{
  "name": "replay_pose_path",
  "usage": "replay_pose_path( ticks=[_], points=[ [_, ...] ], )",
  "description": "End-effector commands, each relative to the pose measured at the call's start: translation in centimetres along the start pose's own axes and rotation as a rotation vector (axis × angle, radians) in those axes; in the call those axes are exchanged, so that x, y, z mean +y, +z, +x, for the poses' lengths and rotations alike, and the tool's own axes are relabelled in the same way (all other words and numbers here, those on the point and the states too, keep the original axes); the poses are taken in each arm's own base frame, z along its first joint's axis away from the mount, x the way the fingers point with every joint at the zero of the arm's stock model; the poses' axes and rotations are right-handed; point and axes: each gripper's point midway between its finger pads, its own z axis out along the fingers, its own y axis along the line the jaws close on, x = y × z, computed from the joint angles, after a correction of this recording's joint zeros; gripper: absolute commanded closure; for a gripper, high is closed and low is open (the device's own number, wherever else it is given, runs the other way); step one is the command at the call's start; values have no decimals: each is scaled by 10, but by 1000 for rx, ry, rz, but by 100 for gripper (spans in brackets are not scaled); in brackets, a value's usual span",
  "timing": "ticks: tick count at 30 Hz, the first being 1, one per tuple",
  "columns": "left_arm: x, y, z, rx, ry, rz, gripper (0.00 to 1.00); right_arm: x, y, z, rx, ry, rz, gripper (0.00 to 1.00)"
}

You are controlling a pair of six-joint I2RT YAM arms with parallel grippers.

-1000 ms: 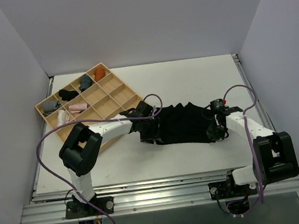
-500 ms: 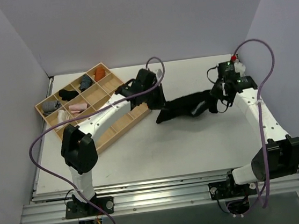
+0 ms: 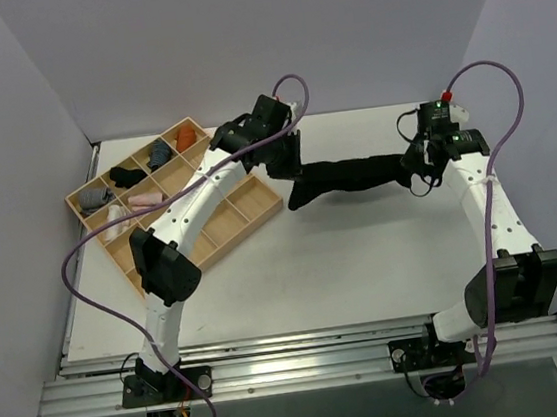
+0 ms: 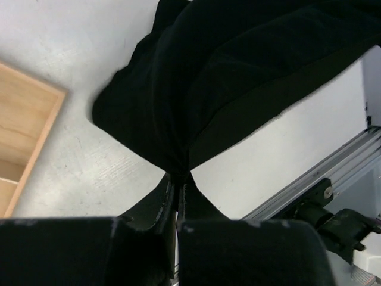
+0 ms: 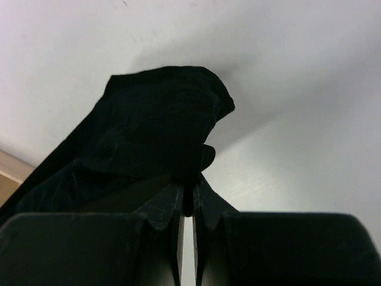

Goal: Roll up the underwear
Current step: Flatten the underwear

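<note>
My left fingers (image 4: 178, 179) are pinched tight on a fold of the underwear (image 4: 238, 59), with the black cloth bunched right at their tips and almost no gap between them. My right fingers (image 5: 187, 190) are clamped the same way on the other end of the underwear (image 5: 149, 137). From above, the underwear (image 3: 345, 176) runs as a dark band between my left fingers (image 3: 292, 170) and my right fingers (image 3: 416, 165), over the far middle of the table (image 3: 366, 269). Its left end droops below my grip, and I cannot tell whether that corner touches the table. Just left of my left fingers is the wooden tray (image 3: 257, 193), its near-right corner beside the drooping cloth. Its far compartments hold small rolled bundles: orange (image 3: 185, 137), grey (image 3: 158, 152), black (image 3: 126, 174) and pink (image 3: 144, 198).
</note>
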Motion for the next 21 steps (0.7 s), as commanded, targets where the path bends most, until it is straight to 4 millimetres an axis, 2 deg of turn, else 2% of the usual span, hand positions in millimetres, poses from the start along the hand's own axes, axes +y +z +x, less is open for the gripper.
replay_pose_path(
  ticks=[1,2,3,4,5,6,7,9,10,12,14,16,19,21],
  points=[
    [10,-6,47,129,10,-9,98,-42,-13,45,100,-18,91,100],
    [1,-15,45,94,16,29,98,-48,-17,51,107,-16,101,100],
    [-7,-16,58,120,18,63,98,-53,-27,53,91,-6,101,100],
    [-1,-7,84,181,-8,55,98,-64,-32,59,97,-6,139,100],
    [-12,-16,84,153,-8,96,98,-74,-34,69,114,9,172,100],
    [-19,-18,95,175,-17,124,98,-80,-44,71,102,21,177,100],
    [-24,-13,123,235,-34,131,98,-90,-51,79,122,26,211,100],
    [-42,-24,137,241,-29,182,98,-100,-67,86,107,73,226,100],
    [-51,-30,157,270,-31,191,98,-106,-79,89,93,102,233,100],
    [-58,-38,170,288,-47,200,98,-112,-90,90,74,130,238,100],
    [-58,-46,180,299,-94,192,98,-116,-97,92,64,153,245,100],
    [-56,-48,178,290,-121,186,97,-116,-97,91,38,189,241,100],
    [-49,-40,171,284,-132,178,97,-112,-84,89,16,215,223,100],
    [-42,-23,167,288,-139,176,97,-107,-73,91,32,223,223,100]
  ],
)
